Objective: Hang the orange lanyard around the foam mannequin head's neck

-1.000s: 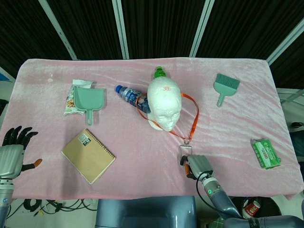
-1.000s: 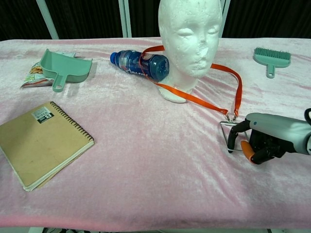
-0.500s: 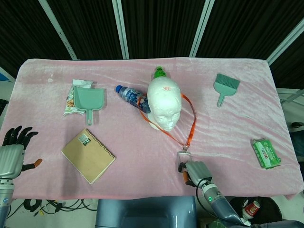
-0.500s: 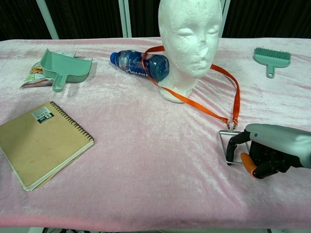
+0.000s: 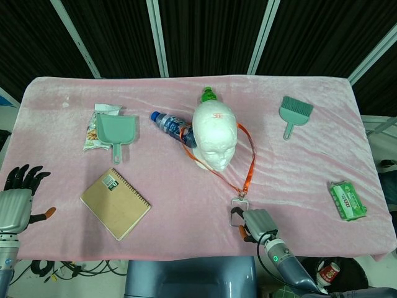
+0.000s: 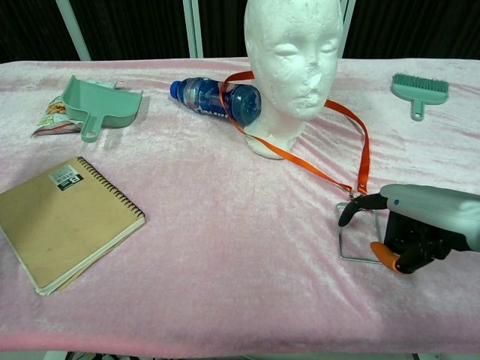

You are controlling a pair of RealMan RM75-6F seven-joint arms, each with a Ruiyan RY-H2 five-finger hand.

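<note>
The white foam mannequin head [image 5: 214, 135] [image 6: 295, 56] stands upright mid-table. The orange lanyard [image 5: 250, 166] [image 6: 364, 150] loops behind its neck, and both straps run forward to a clip. From the clip, a clear badge holder [image 5: 239, 206] [image 6: 357, 238] lies flat on the cloth. My right hand [image 5: 255, 223] [image 6: 412, 225] hovers at the badge near the front edge. One finger stretches over the badge's top corner, the orange thumb tip sits at its right side, and nothing is pinched. My left hand [image 5: 17, 197] rests at the front left with fingers spread, holding nothing.
A blue water bottle [image 5: 169, 123] [image 6: 216, 97] lies against the head's left side under the strap. Further left are a green dustpan [image 6: 101, 109] on a snack bag and a brown notebook [image 6: 64, 219]. A green brush [image 6: 420, 90] and a green packet [image 5: 348, 200] are on the right.
The right hand drew the badge holder toward the front edge, tightening the straps around the neck. Its curled finger then lifted and stretched out over the badge. The left hand stayed still.
</note>
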